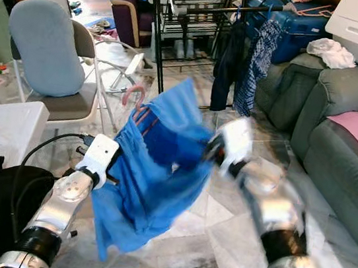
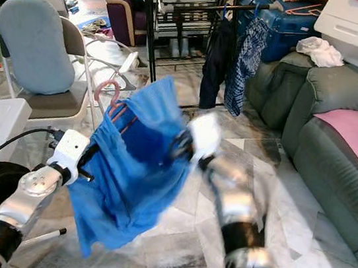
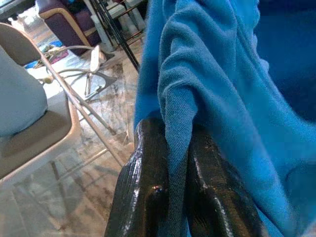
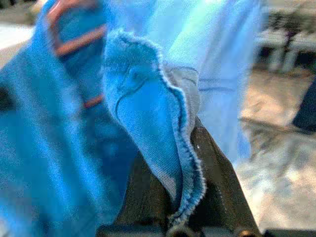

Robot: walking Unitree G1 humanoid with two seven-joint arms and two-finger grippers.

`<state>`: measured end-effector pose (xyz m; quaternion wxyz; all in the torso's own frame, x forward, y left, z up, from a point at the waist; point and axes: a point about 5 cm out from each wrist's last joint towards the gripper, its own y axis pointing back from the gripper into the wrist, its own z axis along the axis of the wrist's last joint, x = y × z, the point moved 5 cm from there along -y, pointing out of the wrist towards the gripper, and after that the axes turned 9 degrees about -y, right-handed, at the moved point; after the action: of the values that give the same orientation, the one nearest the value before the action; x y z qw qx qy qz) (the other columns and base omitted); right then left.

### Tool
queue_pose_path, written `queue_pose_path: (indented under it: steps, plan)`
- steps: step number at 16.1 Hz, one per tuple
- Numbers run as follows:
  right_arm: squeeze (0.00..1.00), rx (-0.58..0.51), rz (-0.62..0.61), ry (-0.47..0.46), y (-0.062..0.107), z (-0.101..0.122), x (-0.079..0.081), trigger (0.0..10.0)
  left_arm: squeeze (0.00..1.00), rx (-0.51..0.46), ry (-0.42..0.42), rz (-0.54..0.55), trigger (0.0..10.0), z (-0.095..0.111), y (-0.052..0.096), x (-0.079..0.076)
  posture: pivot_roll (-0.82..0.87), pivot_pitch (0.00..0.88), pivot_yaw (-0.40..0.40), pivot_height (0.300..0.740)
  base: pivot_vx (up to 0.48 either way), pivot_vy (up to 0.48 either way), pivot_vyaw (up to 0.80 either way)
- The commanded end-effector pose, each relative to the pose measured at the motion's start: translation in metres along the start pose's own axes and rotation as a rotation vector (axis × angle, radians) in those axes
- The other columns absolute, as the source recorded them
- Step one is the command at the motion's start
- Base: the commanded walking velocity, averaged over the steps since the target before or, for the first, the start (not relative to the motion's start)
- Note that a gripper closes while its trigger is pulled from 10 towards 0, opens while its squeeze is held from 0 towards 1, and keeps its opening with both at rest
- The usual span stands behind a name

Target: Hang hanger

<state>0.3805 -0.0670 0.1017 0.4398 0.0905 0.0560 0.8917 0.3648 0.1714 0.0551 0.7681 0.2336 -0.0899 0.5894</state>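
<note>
Blue cloth (image 1: pixel 154 170) is hanging between both grippers, draped over a pink hanger (image 1: pixel 135 101) whose hook is poking up at twelve o'clock. Left gripper (image 3: pixel 175 163) is clamping one fold, right gripper (image 4: pixel 185 163) pinching a hem. Black drying rack (image 1: pixel 182 14) is standing well off at twelve; I'd say the left arm is nearer the hook.

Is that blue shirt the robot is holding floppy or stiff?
Probably floppy: the blue shirt sags in folds between the left gripper and the right gripper. It looks light, since pinched edges hold it up. It might slide on the pink hanger, so it could shift when lifted.
</note>
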Motion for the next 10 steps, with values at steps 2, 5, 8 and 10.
queue_pose_path:
  steps: [2,5,8,10]
  plan:
    - [0.0,0.072,0.074,0.022,0.001,-0.019,0.022,0.0,0.0,-0.024,0.039,0.056,0.0,0.01,-0.002,0.016,-0.11,0.0,0.068,0.74,0.0,0.0,0.0]
    - [0.0,0.117,0.105,0.045,0.006,-0.032,0.028,10.0,0.0,-0.029,0.038,0.052,0.0,0.011,-0.003,0.015,-0.11,0.0,0.067,0.74,0.0,0.0,0.0]
    - [1.0,0.138,0.124,0.087,0.016,-0.035,0.026,10.0,0.0,-0.032,0.048,0.046,0.0,0.012,-0.003,0.015,-0.11,0.0,0.065,0.74,0.0,0.0,0.0]
    - [1.0,0.142,0.158,0.12,0.018,-0.036,0.031,10.0,0.0,-0.031,0.052,0.048,0.0,0.012,-0.003,0.015,-0.11,0.0,0.065,0.74,0.0,0.0,0.0]
